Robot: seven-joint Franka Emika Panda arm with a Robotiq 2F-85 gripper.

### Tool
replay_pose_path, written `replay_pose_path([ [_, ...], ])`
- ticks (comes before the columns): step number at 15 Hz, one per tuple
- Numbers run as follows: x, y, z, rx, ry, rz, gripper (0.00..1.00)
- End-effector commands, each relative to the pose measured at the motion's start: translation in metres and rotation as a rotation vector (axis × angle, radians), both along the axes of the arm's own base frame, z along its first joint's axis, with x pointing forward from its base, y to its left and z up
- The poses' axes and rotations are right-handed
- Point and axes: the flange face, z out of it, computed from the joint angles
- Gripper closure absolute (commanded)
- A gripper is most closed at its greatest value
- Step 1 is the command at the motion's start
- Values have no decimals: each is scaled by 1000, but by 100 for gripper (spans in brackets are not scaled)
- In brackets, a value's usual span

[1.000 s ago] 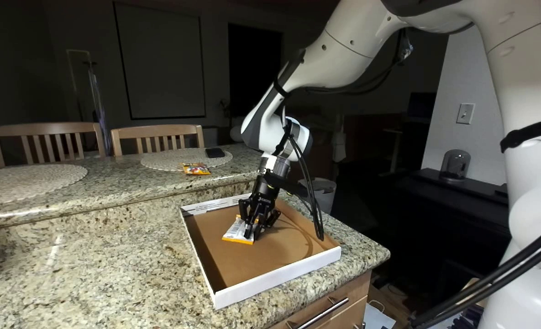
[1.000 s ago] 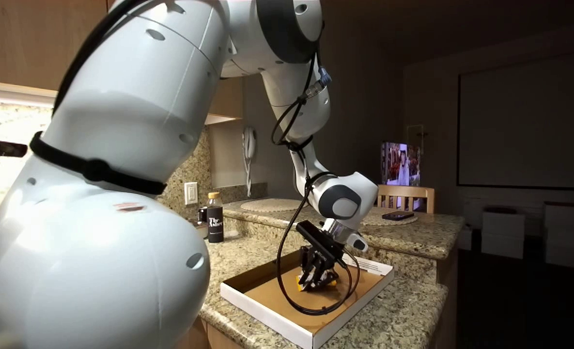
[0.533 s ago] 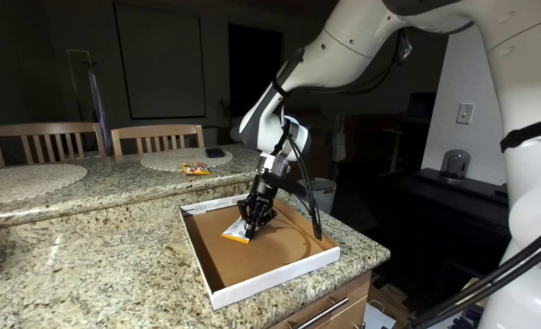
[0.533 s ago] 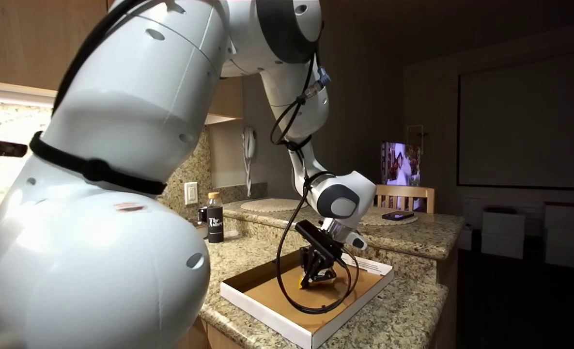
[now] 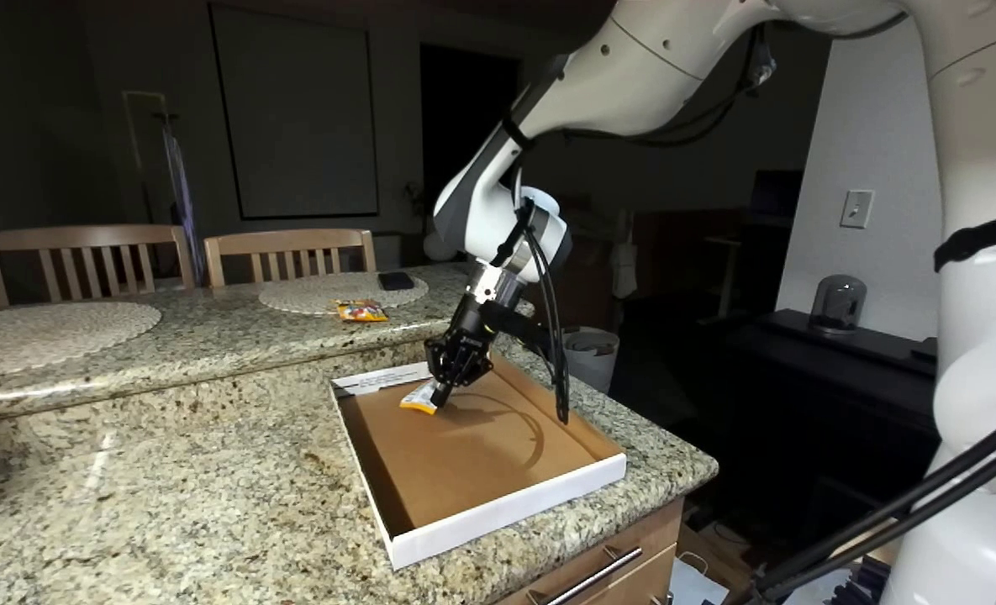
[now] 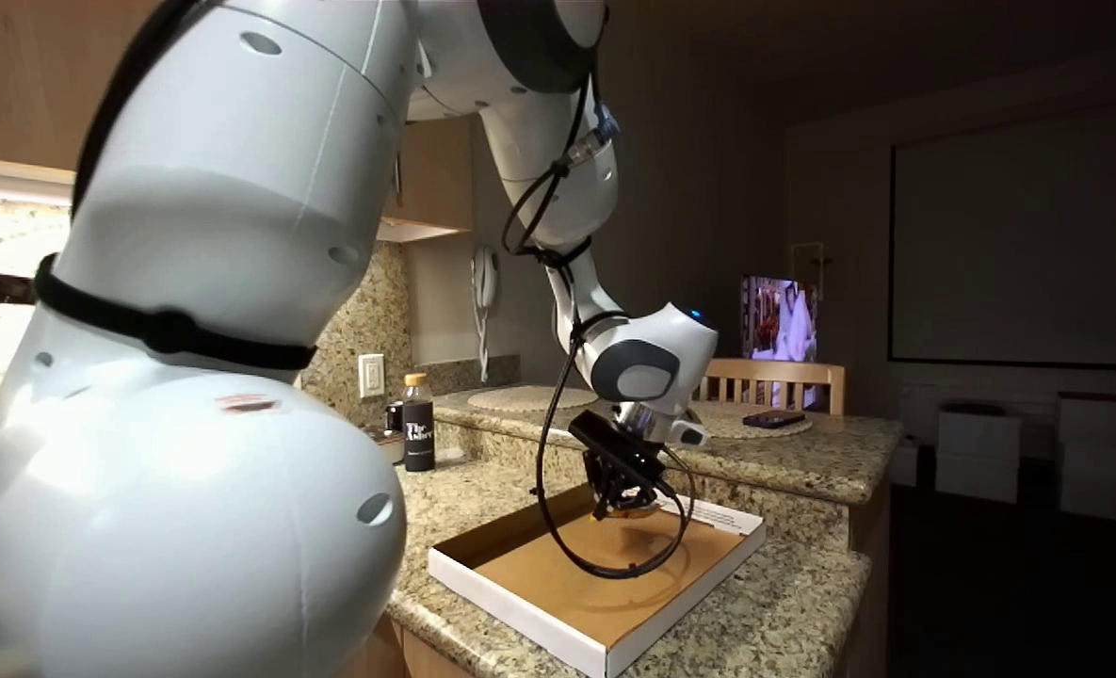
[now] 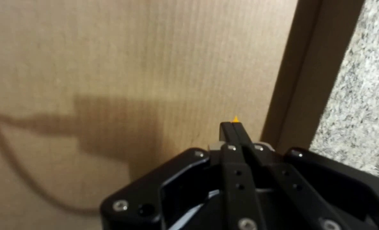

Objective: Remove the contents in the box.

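1 packet [image 5: 418, 398] is pinched in the gripper [image 5: 440, 395], whose jaws are nearly together on it; it hangs over the box [image 5: 506, 511], in the air. 1 orange packet [image 5: 361, 311] lies outside the box, on the upper counter [image 5: 220, 338], at the edge of a mat [image 5: 308, 291].

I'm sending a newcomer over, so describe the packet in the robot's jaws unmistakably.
On the lower counter sits a wide, shallow box with low white walls. Over its brown floor, closed jaws pinch a small white packet with an orange edge. Its neighbour, an orange packet, lies on the raised counter; only the white one is held.
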Motion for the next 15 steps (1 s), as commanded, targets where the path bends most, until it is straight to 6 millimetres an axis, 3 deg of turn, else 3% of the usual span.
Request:
replay_pose_path([
  [1, -27, 1, 40, 15, -180, 59, 100],
  [6, -42, -1, 79, 59, -352, 93, 100],
  [8, -39, -6, 96, 65, -419, 100, 100],
  [11, -14, -16, 116, 64, -481, 118, 100],
  [15, 33, -34, 136, 78, -503, 108, 100],
])
